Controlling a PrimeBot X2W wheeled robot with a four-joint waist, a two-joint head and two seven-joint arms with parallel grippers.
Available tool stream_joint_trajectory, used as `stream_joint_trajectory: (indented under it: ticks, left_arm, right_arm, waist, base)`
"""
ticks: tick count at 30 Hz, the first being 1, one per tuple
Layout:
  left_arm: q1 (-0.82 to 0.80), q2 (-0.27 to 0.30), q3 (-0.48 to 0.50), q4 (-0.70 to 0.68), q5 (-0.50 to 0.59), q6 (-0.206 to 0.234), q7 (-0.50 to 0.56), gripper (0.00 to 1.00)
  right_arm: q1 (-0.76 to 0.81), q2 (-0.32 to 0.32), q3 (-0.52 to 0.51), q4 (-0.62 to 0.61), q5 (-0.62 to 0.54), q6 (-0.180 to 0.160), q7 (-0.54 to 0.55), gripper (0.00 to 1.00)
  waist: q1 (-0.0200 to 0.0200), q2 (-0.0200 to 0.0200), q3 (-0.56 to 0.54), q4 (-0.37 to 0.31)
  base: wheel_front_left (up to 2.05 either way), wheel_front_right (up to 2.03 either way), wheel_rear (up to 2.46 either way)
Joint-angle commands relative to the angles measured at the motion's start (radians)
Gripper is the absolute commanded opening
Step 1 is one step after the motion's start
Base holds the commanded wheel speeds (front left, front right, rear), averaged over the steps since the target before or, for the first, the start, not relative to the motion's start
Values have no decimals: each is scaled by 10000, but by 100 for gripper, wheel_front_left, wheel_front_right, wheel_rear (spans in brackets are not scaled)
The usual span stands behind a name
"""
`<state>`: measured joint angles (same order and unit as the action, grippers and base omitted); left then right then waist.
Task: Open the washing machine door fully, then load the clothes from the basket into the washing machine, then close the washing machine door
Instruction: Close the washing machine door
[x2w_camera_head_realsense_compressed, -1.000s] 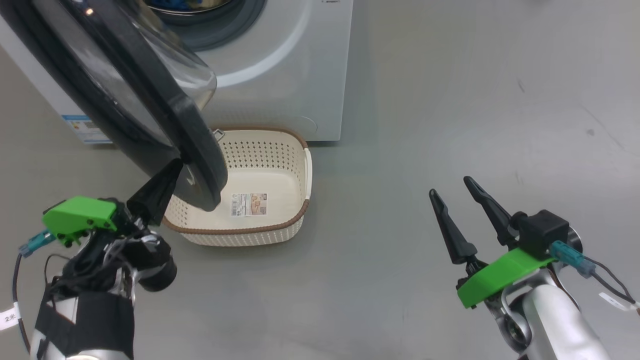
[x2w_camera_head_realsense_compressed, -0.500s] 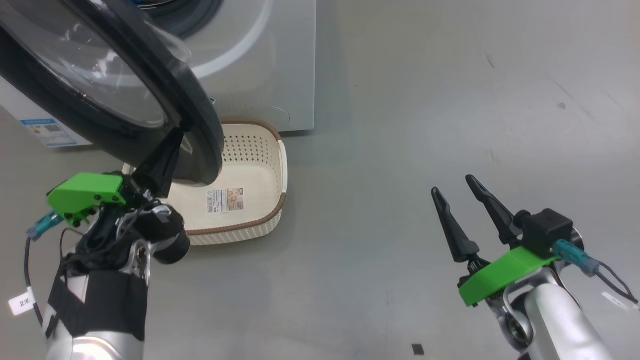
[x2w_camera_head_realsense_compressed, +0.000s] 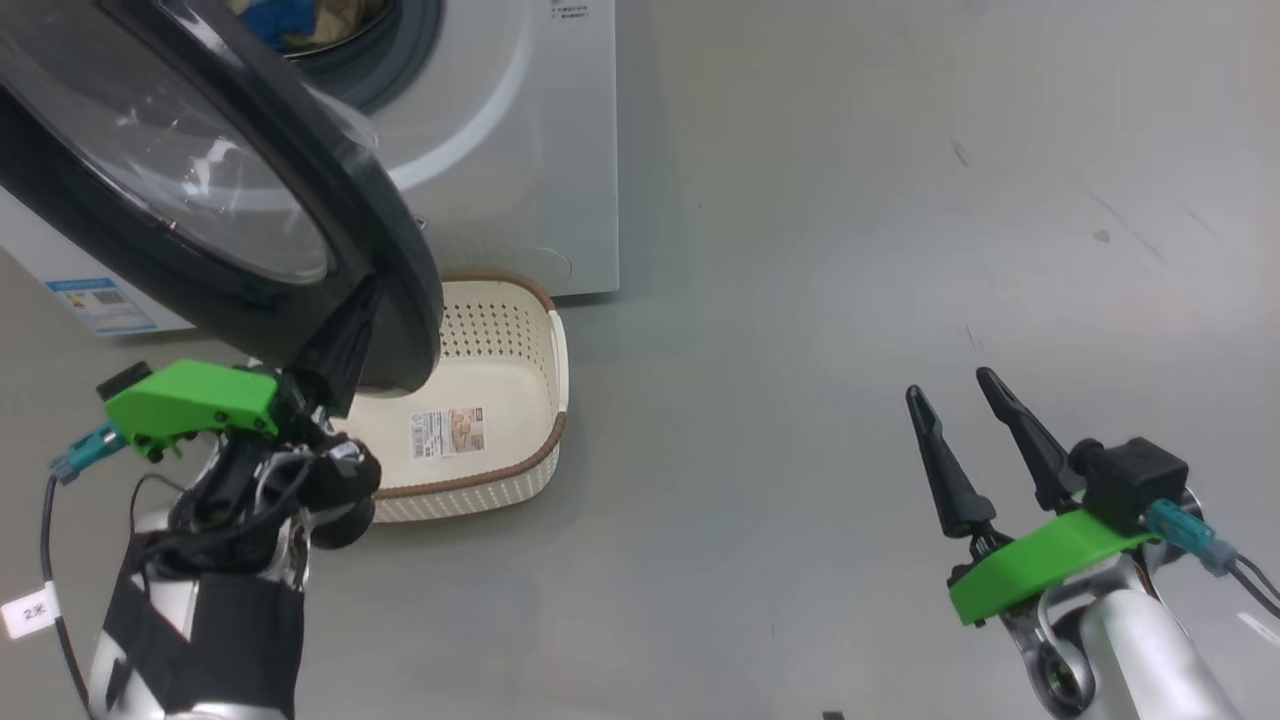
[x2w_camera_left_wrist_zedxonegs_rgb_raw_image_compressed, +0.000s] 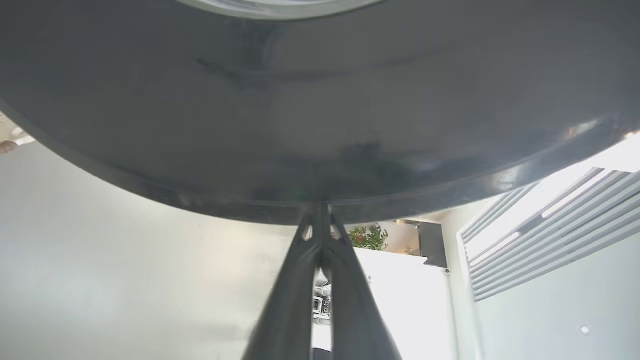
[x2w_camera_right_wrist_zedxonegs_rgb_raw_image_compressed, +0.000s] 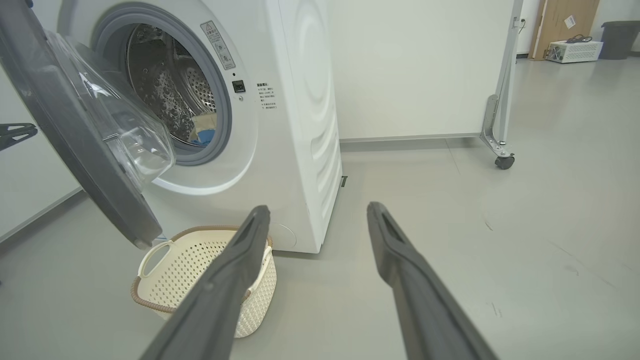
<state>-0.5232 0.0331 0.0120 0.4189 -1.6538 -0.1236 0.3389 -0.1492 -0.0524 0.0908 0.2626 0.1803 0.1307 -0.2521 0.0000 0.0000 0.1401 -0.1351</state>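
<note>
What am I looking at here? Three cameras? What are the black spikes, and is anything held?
It is a wheeled robot with two arms. The wide picture comes from a camera on its head, looking down at the floor. The other two come from a camera on each wrist, looking along that arm's jaws, which are the black spikes. The left gripper has its jaws shut, with the tips against the black rim of the washing machine door, which stands open. It grips nothing. The right gripper hangs over the floor with its jaws apart and empty. On the floor in front of the washing machine stands the basket. What shows of its inside holds just a label. The clothes lie in the drum.
</note>
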Motion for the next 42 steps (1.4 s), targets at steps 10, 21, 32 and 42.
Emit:
stream_joint_trajectory:
  ticks: [10,21,32,42]
  left_arm:
    - [1681,1088,-633,-2603,2515,-70,-1476,0]
    - [3047,3030,-3276,-3181,5221,-71,-5695,0]
    - [3736,2493,-2192,-2523,9539,-71,-6004,0]
    - [4218,1710,-1301,-2726,12150,-71,-6006,55]
  right_arm:
    - [331,22,-215,-816,-175,0,-97,100]
    - [740,22,-258,-1281,-198,0,-97,100]
    - [922,22,-212,-1428,-204,0,-97,100]
    - [926,22,-158,-1491,-148,0,-97,100]
  waist:
    - [0,0,-764,342]
    - [0,0,-1307,1121]
    - [0,0,-1579,1711]
    - [0,0,-1612,1978]
  base:
    - [0,0,0]
    - [0,0,0]
    - [0,0,0]
    - [0,0,0]
